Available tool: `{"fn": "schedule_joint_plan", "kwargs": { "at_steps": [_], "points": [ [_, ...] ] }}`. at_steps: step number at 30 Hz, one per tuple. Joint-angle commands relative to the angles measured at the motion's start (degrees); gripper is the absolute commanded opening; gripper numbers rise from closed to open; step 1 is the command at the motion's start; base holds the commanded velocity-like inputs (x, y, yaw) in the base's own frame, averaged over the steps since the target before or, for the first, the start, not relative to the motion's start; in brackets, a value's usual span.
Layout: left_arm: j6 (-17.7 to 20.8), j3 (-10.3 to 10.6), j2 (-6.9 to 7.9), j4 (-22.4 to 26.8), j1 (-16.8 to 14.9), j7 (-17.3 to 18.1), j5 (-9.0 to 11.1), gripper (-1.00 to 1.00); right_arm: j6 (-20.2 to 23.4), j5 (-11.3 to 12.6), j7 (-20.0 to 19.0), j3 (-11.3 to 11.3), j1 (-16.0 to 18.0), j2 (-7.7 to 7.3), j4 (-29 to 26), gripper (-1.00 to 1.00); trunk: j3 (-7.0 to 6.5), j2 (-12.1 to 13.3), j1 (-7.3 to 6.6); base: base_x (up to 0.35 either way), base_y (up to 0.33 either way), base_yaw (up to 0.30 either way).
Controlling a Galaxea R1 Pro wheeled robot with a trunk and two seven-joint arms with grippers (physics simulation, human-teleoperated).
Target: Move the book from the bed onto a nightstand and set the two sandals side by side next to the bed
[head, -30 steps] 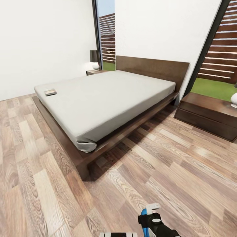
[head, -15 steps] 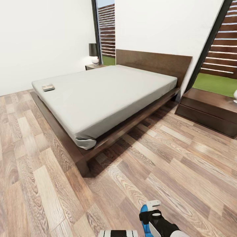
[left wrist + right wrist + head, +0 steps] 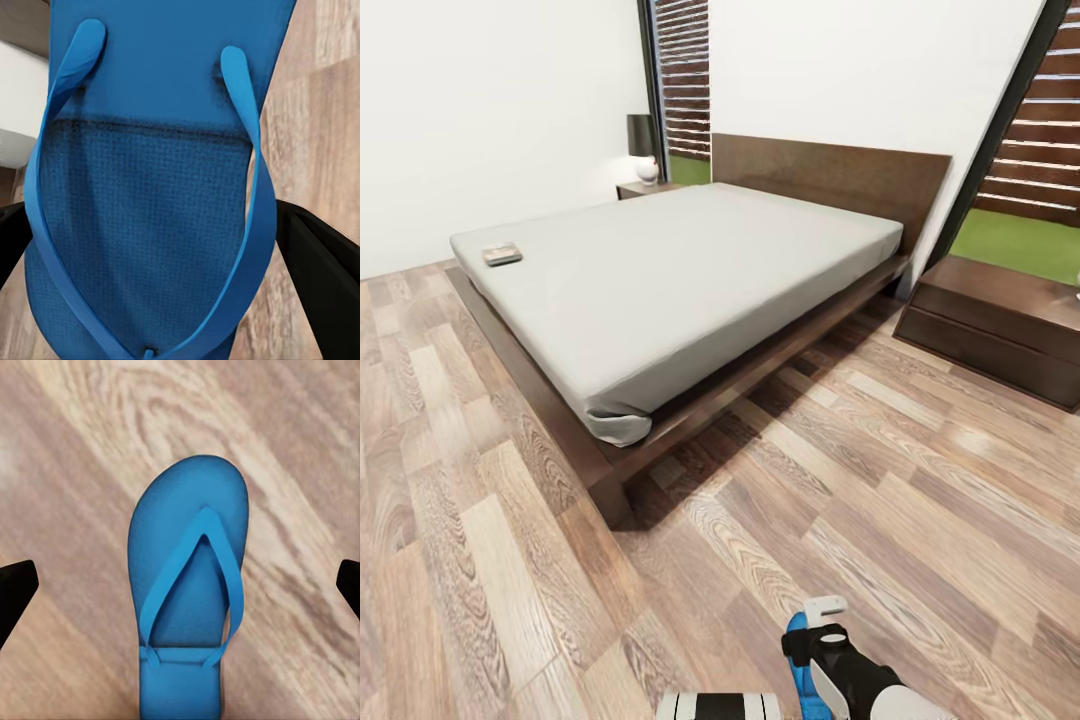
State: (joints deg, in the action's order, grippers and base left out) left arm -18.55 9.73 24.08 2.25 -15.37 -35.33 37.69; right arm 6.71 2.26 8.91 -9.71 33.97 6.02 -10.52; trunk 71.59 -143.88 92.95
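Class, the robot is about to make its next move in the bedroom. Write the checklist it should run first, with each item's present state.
1. Left sandal gripped: ok. The left gripper has a finger against each edge.
2. Right sandal gripped: not ok. The right gripper has its fingertips standing wide of it.
3. Book located: ok. It lies on the bed, at the far foot corner.
4. Nightstand located: ok. It stands beside the headboard.
5. Near enough to set the sandals by the bed: probably not ok. A stretch of floor lies between.
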Motion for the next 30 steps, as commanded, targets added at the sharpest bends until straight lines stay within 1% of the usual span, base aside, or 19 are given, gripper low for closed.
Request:
{"fn": "schedule_joint_plan", "kwargs": {
  "at_steps": [1,5,8,19,24,30],
  "points": [
    [-0.09,0.55,0.00,0.03,-0.01,-0.17,0.46,-1.00,0.41,0.25,0.31,-0.48,0.12,0.00,-0.12,1.00,0.27,-0.03,0.01,0.000,0.000,0.000],
    [-0.09,0.55,0.00,0.03,-0.01,-0.17,0.46,-1.00,0.46,0.27,0.32,-0.48,0.51,0.03,-0.17,1.00,1.16,-0.08,0.12,0.000,0.000,0.000],
    [-0.09,0.55,0.00,0.03,-0.01,-0.17,0.46,-1.00,0.49,0.28,0.32,-0.48,0.70,0.04,-0.19,1.00,1.16,-0.08,0.12,0.000,0.000,0.000],
    [-0.09,0.55,-0.06,0.03,-0.04,-0.17,0.46,-1.00,0.50,0.29,0.32,-0.48,1.08,0.05,-0.13,1.00,3.59,-0.23,0.40,0.000,0.000,0.000],
    [-0.09,0.55,-0.08,0.03,-0.04,-0.17,0.46,-1.00,0.50,0.29,0.32,-0.48,1.20,0.05,-0.12,1.00,3.59,-0.23,0.40,0.000,0.000,0.000],
    [-0.09,0.55,-0.09,0.03,-0.01,-0.17,0.46,-1.00,0.54,0.28,0.32,-0.48,2.18,0.01,0.19,1.00,4.92,-0.31,0.55,0.000,0.000,0.000]
  ]
}}
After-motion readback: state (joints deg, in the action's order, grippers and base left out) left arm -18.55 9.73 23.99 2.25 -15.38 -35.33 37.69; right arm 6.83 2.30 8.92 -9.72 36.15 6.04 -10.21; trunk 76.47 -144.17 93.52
